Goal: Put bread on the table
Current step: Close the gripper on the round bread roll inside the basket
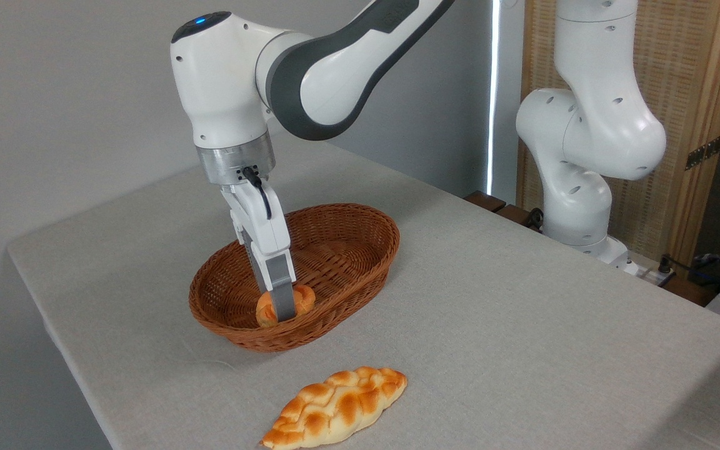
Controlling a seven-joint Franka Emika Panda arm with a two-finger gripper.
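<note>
Desk (pixel 522 312) surface carries a brown wicker basket (pixel 360 262), with a braided loaf (pixel 338 409) lying on the cloth in front of the tool and clear of the basket. Inside the basket, at its near end, the bread (pixel 304 299) sits directly at the tip of the tool (pixel 282 309), which points almost straight down into it. One grey finger crosses the bun's front, the other is hidden behind, so the tool appears clamped on the bread; the lift out looks to be straight up past the rim.

A: We note the bread (pixel 265 309), a small round orange-golden bun, sitting directly at the fingers (pixel 282 294), which cross its front.

B: And the table (pixel 522 300)?

A: We log a light grey cloth surface, spread just below and around the fingers.
</note>
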